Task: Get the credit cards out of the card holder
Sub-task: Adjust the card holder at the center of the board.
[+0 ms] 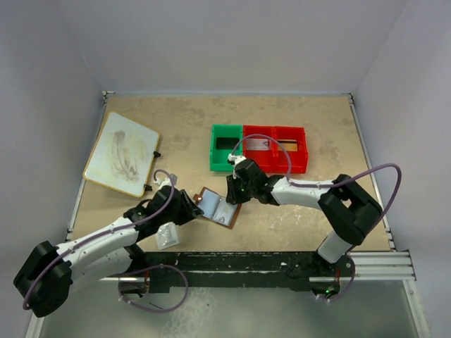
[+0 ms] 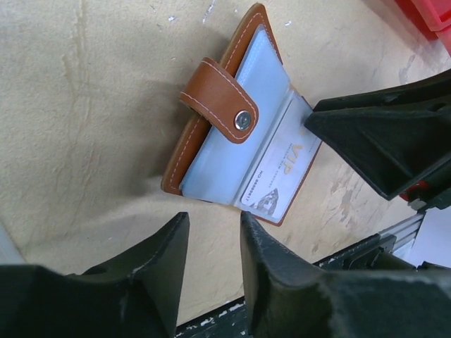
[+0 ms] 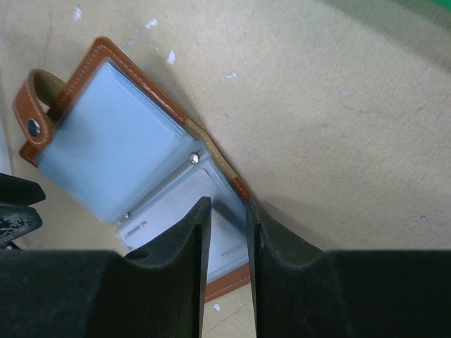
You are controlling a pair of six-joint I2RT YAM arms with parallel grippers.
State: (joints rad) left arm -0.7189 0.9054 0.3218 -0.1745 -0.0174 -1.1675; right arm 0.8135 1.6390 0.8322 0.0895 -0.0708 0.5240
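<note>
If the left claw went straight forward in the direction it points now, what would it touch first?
Most likely the card holder: in the left wrist view its near brown edge lies just ahead of the left claw, with only bare table between. The claw's height is hard to judge.

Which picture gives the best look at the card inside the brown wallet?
The left wrist view: the card lies in the open wallet, its VIP lettering readable. The right wrist view shows only a strip of it, behind the right gripper. In the top view the wallet is too small to show it.
</note>
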